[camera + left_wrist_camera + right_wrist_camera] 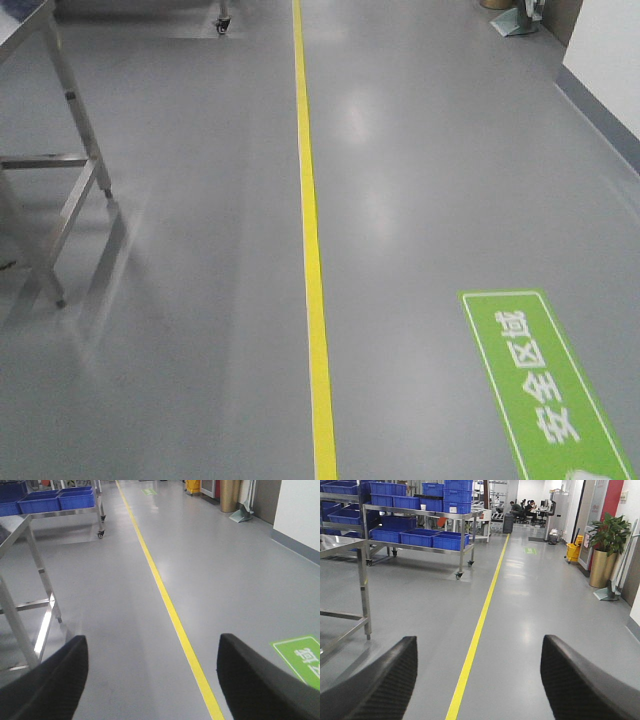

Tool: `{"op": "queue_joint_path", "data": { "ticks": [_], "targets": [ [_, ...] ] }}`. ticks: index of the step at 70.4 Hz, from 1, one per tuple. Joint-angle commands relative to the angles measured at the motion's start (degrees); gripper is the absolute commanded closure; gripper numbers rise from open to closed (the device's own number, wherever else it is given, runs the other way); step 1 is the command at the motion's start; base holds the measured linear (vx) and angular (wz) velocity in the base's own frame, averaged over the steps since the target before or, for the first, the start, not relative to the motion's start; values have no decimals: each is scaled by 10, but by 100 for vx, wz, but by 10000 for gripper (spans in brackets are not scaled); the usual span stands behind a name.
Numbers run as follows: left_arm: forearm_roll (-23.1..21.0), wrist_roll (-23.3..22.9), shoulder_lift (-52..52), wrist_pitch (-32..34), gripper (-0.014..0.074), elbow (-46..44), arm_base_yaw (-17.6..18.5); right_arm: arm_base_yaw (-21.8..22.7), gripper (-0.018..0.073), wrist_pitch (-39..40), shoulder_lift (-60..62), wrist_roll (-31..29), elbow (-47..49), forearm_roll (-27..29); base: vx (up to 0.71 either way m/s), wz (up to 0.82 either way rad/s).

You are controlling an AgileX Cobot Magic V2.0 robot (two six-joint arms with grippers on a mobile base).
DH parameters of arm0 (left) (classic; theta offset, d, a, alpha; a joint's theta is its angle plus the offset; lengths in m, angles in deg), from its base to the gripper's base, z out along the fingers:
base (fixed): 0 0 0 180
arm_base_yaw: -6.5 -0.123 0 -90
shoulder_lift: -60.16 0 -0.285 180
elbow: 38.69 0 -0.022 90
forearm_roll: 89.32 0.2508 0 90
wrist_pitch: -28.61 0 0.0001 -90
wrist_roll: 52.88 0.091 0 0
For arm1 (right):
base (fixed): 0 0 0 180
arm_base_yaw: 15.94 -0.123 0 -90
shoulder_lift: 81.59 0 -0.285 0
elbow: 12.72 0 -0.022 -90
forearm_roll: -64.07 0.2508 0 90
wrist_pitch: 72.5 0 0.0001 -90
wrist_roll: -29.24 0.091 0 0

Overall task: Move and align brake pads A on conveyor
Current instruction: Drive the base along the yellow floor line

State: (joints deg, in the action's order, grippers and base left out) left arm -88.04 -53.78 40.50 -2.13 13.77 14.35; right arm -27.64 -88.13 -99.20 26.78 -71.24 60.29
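Note:
The brake pads A and the conveyor are out of view in all three views. My left gripper (152,652) is open, its two black fingers (55,680) wide apart over bare grey floor, nothing between them. My right gripper (477,652) is also open, with black ribbed fingers (575,680) spread wide above the floor and nothing held. Neither gripper shows in the front view.
A yellow floor line (312,250) runs ahead down the grey floor. A steel table frame (60,160) stands at left. A wheeled rack with blue bins (420,535) is at the far left. A green floor sign (540,385) lies at right; a potted plant (607,545) stands by the right wall.

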Motion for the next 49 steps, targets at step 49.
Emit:
{"op": "queue_joint_path", "data": {
  "ticks": [49],
  "targets": [
    [-4, -2, -7, 40, 73, -12, 3, 1, 62, 44, -7, -3, 15, -3, 70, 7]
  ]
}}
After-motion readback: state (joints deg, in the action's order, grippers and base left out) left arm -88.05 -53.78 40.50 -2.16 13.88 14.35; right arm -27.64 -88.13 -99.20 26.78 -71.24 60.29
